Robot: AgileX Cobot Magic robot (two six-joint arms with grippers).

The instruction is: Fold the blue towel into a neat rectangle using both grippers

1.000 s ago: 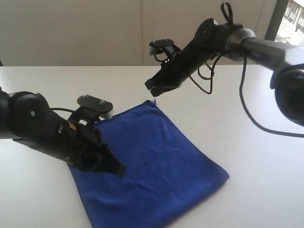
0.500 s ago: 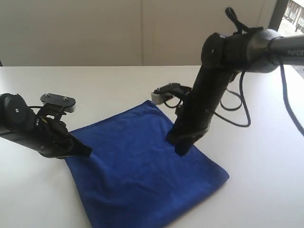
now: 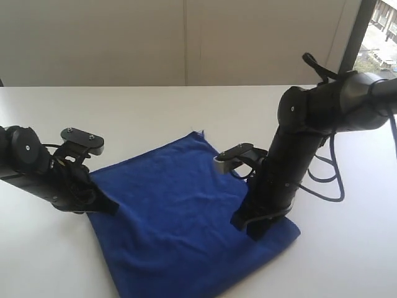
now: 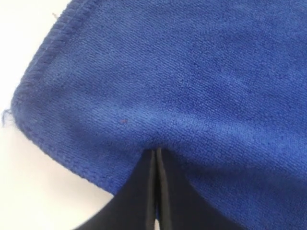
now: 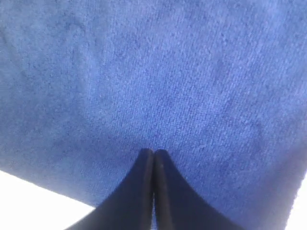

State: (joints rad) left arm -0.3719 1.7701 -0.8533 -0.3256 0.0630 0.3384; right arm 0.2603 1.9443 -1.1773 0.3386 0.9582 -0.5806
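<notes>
The blue towel (image 3: 186, 211) lies flat at lower centre, the left gripper (image 3: 110, 205) and right gripper (image 3: 250, 227) pressed together with tips on its left and right corners; likely pre-grasp, so next they must open and pinch.

This looks like a robotics lab or test room rather than a home. A bare white table (image 3: 155, 112) stands against a plain beige panelled wall (image 3: 93, 43), with a window (image 3: 383, 28) at one corner. A black left arm (image 3: 34, 167) and right arm (image 3: 304, 136) reach over the table.
</notes>
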